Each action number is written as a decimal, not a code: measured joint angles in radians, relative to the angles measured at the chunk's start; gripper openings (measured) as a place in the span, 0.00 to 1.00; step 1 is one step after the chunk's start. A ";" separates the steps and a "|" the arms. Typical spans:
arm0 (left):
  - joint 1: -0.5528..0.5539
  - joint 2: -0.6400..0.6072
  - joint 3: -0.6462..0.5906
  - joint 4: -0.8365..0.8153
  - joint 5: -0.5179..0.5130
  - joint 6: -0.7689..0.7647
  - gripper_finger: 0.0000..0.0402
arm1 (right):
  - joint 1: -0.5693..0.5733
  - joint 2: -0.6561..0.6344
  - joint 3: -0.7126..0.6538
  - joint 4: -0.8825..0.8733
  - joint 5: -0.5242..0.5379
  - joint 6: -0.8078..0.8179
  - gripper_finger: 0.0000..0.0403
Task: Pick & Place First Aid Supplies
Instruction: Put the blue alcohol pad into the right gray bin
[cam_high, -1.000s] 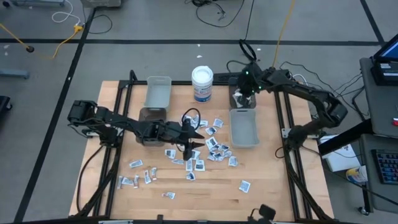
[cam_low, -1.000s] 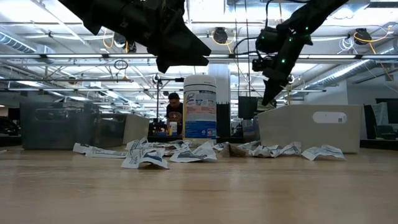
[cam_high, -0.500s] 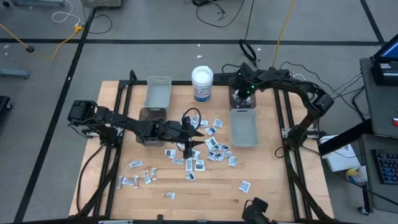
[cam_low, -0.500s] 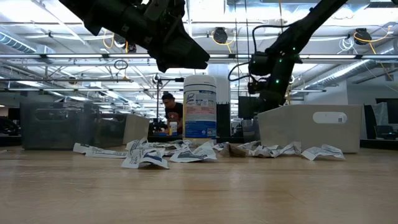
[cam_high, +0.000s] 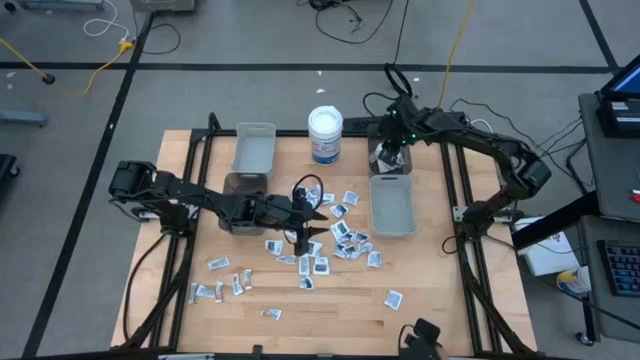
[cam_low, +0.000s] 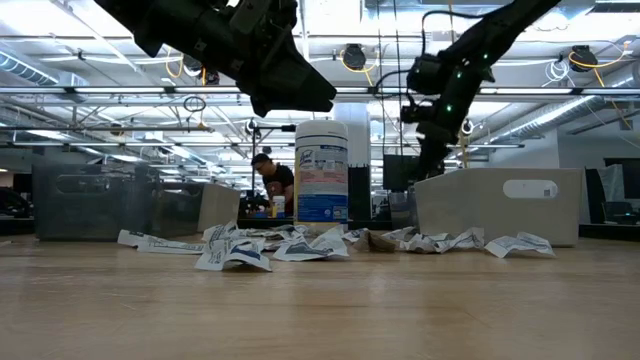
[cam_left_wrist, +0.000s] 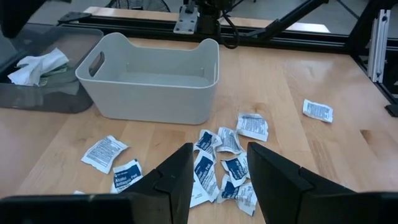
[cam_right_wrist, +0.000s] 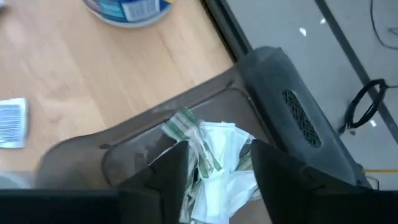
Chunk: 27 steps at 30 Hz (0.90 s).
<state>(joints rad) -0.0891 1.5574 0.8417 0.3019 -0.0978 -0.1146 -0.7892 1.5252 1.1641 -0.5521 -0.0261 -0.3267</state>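
Note:
Many small white first aid packets (cam_high: 325, 245) lie scattered on the wooden table, also seen as a heap in the low view (cam_low: 300, 243). My left gripper (cam_left_wrist: 221, 180) hangs open well above the heap (cam_low: 290, 85), over a few blue-printed packets (cam_left_wrist: 217, 168), touching nothing. My right gripper (cam_right_wrist: 214, 180) stands open over the dark clear bin (cam_right_wrist: 267, 93) at the table's far right (cam_high: 383, 160). A wad of white and green-striped packets (cam_right_wrist: 208, 152) lies in that bin, below and between its fingers.
A light grey bin (cam_high: 392, 205) stands just near of the dark bin, also in the left wrist view (cam_left_wrist: 149, 81). Another grey bin (cam_high: 253, 148) and a dark one (cam_high: 243, 185) stand at far left. A white tub (cam_high: 325, 133) stands at the far edge. A person (cam_low: 268, 180) shows behind.
My right gripper has dipped toward the dark bin at the far right and turned more upright, then risen a little. The left arm has kept still over the heap.

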 joint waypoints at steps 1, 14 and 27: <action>0.000 0.000 0.000 0.000 0.000 -0.001 0.38 | 0.007 -0.015 0.000 -0.010 0.000 0.000 0.45; 0.000 0.000 0.000 -0.015 0.000 -0.052 0.38 | 0.162 -0.147 0.000 -0.211 0.000 0.151 0.50; -0.001 0.000 0.000 -0.029 0.031 -0.078 0.38 | 0.321 -0.150 -0.001 -0.482 0.000 0.230 0.50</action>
<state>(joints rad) -0.0902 1.5574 0.8417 0.2734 -0.0671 -0.1928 -0.4680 1.3754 1.1633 -1.0344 -0.0265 -0.0971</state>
